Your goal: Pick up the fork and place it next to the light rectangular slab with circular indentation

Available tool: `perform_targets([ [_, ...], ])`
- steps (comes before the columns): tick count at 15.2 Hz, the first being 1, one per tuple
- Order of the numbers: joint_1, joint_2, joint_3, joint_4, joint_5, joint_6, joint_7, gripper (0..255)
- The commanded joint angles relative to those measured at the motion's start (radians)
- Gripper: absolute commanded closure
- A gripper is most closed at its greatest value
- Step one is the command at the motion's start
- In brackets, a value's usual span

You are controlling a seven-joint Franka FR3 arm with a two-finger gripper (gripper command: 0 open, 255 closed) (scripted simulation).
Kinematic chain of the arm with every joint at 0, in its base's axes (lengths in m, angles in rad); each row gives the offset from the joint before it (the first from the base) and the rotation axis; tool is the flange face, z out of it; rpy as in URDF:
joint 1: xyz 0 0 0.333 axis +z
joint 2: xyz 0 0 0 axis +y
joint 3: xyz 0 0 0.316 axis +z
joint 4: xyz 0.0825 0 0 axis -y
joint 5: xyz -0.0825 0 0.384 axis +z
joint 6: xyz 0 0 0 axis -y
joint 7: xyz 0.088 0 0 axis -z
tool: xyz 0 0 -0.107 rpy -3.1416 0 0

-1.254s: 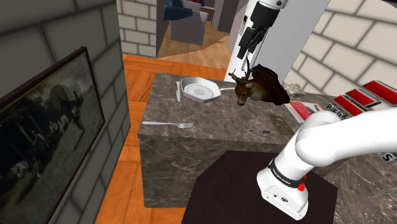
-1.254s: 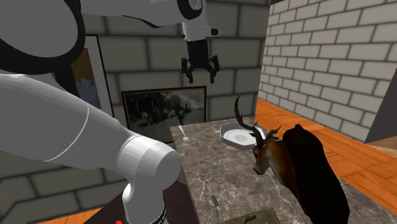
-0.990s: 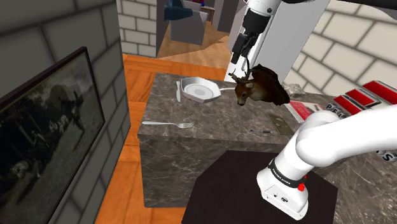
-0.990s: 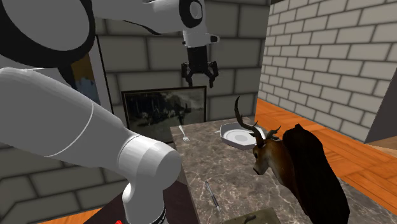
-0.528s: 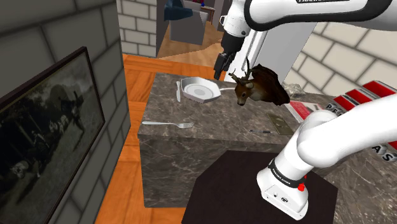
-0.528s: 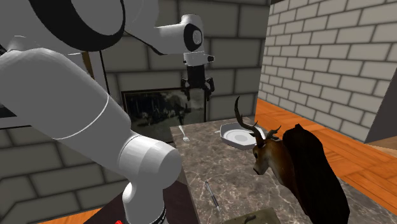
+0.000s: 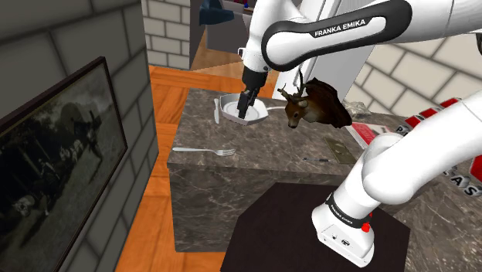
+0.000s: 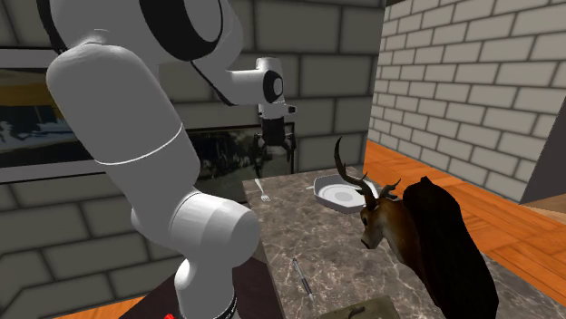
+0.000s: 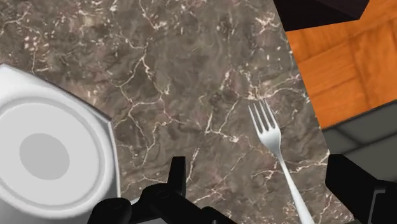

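Observation:
A silver fork [image 7: 205, 151] lies flat on the dark marble counter [image 7: 263, 143] near the edge toward the shoulder view's left. It also lies on the counter in the second exterior view [image 8: 264, 192]. The light slab with a round hollow [image 7: 255, 114] rests farther back, beside a deer head. My black gripper [image 7: 245, 107] hangs above the counter in front of the slab, open and holding nothing. In the wrist view the fork [image 9: 275, 140] lies between and beyond the spread fingers [image 9: 177, 175] of my gripper [image 9: 261, 181], untouched, with the slab [image 9: 51, 153] off to one side.
A brown deer head with antlers [image 7: 313, 107] stands right of the slab. A thin pen [image 8: 304, 276] and a dark flat plate [image 7: 338, 147] lie nearer the stand [image 7: 309, 232]. A framed picture [image 7: 54, 162] leans on the wall beyond the counter's edge. Orange floor surrounds the counter.
My arm has swung down and toward the shoulder view's left, from high above the deer head to low over the counter between slab and fork. The fingers stayed open.

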Motion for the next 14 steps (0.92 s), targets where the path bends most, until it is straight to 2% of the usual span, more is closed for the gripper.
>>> perform_targets([
  [1,0.012,0.069,0.012,0.004,0.000,0.054,-0.008,0],
  [11,0.064,0.399,0.072,0.069,-0.036,0.258,-0.029,0],
  [14,0.065,0.423,0.072,0.063,-0.043,0.288,-0.025,0],
])
